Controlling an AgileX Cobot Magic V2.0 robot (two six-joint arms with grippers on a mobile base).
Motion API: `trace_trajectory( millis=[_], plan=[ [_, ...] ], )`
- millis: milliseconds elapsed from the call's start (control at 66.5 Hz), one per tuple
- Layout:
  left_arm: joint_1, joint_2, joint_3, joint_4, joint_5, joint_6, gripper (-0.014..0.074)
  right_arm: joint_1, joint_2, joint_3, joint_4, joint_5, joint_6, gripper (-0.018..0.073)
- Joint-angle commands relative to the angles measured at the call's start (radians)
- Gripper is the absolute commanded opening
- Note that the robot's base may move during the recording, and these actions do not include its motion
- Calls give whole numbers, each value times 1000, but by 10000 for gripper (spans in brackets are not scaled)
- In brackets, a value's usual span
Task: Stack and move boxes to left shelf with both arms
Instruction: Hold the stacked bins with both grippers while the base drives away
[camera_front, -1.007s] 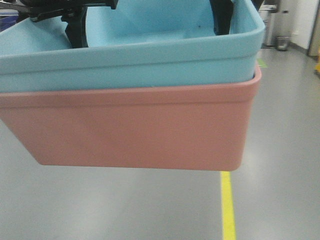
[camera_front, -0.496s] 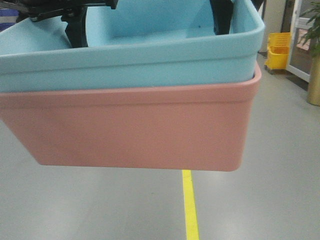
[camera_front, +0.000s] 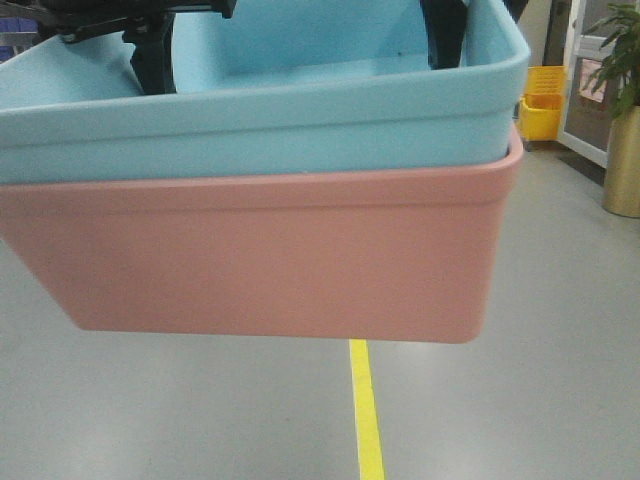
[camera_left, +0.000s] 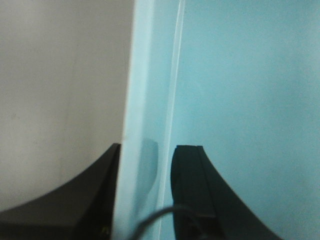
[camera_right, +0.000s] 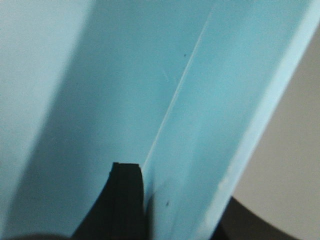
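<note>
- Left wrist-mounted view: left gripper (camera_left: 145, 160) clamped across the wall of the light blue rectangular plastic tub (camera_left: 240, 75).
- Front view: that tub nests inside the salmon pink plastic tub (camera_front: 280, 260), held aloft; yellow floor line (camera_front: 365, 420) at 6 o'clock.
- At 1 o'clock, right gripper (camera_right: 180, 200) pinches the blue wall.

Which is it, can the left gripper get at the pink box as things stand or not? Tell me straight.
Probably not. The left gripper is shut on the wall of the blue box, which sits nested inside the pink box, covering its interior. It would have to let go first.
</note>
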Motion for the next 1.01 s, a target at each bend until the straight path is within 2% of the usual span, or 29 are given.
trace_trajectory(
  millis=[0, 992],
  plan=[
    [-61, -55, -58, -101, -241, 44, -10, 36, -36, -47, 72, -278, -28, 55],
    [-61, -55, -58, -101, -241, 44, -10, 36, -36, -47, 72, -277, -28, 55]
  ],
)
